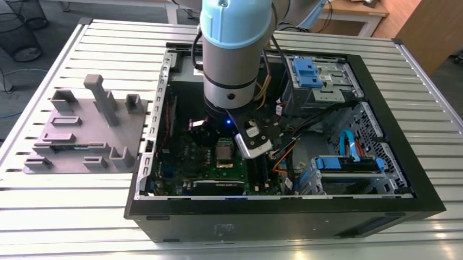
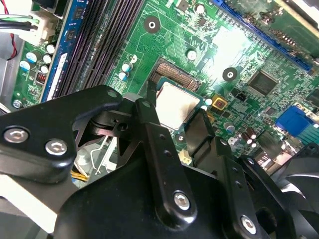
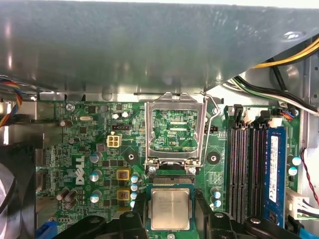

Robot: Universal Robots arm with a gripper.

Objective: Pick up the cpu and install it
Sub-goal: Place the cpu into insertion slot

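Inside end effector (image 3: 170,197) grip, cpu (image 3: 170,209) level, metal top upward

Tool (image 1: 229,142) low inside open case (image 1: 275,219), grey fixture (image 1: 87,130) beside

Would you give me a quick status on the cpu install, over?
Gripper jaws shut on small square silver-topped cpu. Held over socket on green motherboard. Metal socket frame hinged open, clear.
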